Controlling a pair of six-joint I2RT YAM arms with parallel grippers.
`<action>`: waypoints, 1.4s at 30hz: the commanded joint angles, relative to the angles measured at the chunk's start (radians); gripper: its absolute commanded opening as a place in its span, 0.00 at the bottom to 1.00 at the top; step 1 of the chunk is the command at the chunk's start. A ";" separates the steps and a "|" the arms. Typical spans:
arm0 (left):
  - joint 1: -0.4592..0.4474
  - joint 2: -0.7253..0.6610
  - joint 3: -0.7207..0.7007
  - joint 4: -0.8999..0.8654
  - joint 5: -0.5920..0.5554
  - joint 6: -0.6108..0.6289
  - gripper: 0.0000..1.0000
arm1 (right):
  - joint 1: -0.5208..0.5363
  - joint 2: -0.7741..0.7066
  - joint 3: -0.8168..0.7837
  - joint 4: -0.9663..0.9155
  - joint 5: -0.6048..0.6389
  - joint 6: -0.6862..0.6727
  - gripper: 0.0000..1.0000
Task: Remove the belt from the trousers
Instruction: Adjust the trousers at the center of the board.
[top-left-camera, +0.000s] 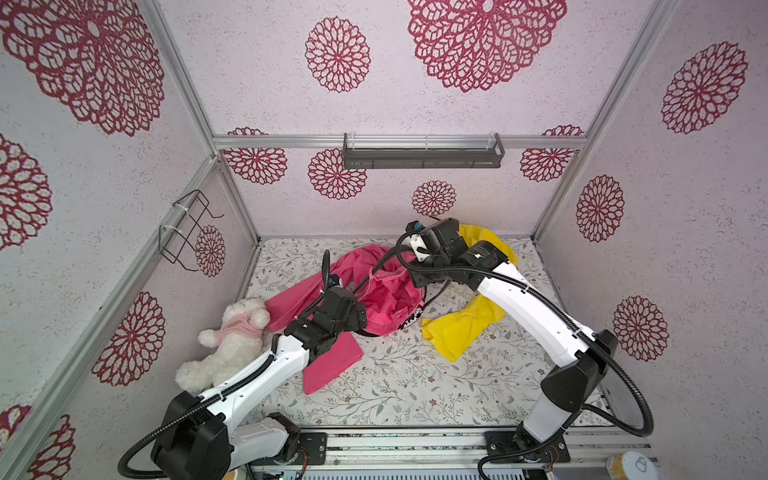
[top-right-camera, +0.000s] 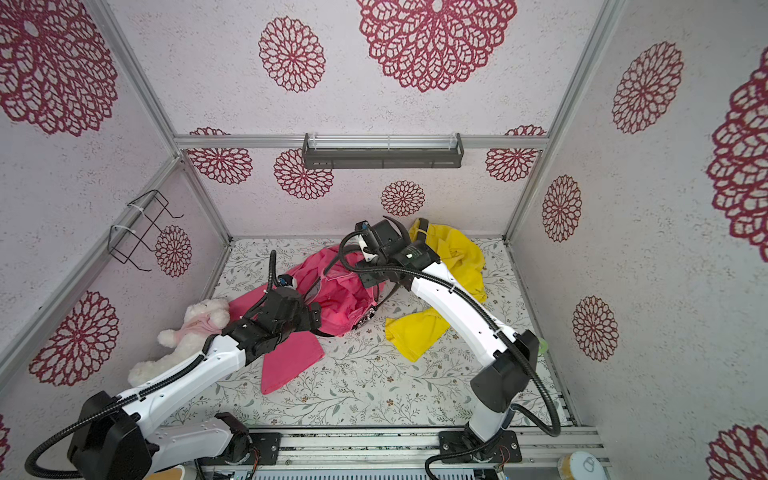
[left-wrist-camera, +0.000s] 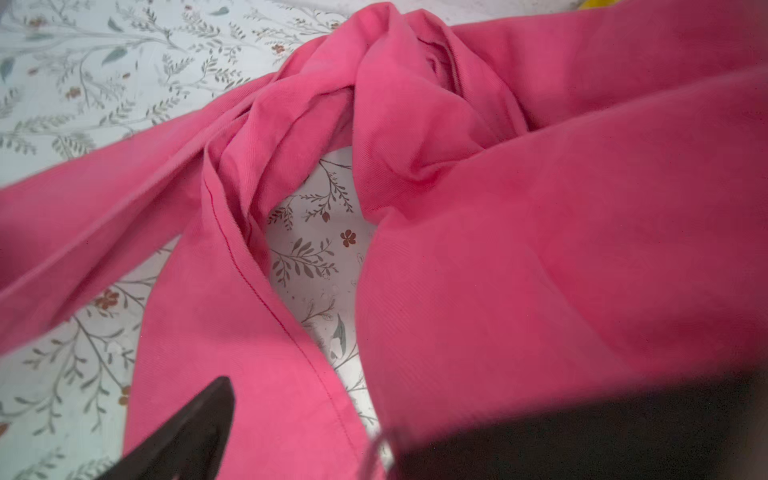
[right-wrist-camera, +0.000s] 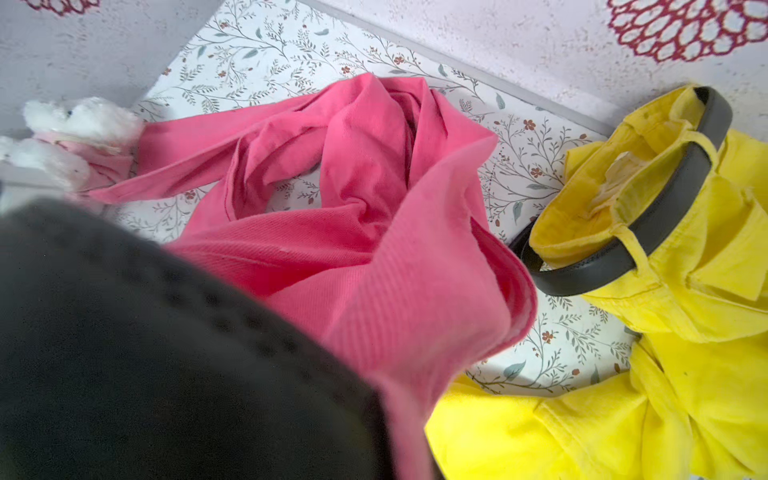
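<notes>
The right claw (top-left-camera: 417, 281) pinches the black perforated belt (right-wrist-camera: 145, 332) on crumpled pink trousers (right-wrist-camera: 332, 187); left claw (top-left-camera: 360, 311) gapes

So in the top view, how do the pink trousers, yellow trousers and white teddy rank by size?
1. Pink trousers: largest, even with the left arm across them.
2. Yellow trousers: second.
3. White teddy: smallest, though close to the yellow pair's visible patches, since the right arm hides their middle.
</notes>
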 joint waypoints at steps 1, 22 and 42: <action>0.007 -0.041 0.062 -0.020 -0.049 0.004 0.58 | 0.011 -0.126 -0.024 -0.009 -0.042 0.087 0.00; 0.085 0.451 0.681 -0.536 0.327 0.153 0.00 | -0.119 -0.175 -0.768 0.343 -0.196 0.030 0.47; 0.091 0.549 0.779 -0.550 0.390 0.130 0.00 | 0.314 -0.321 -1.012 0.712 0.083 -0.235 0.93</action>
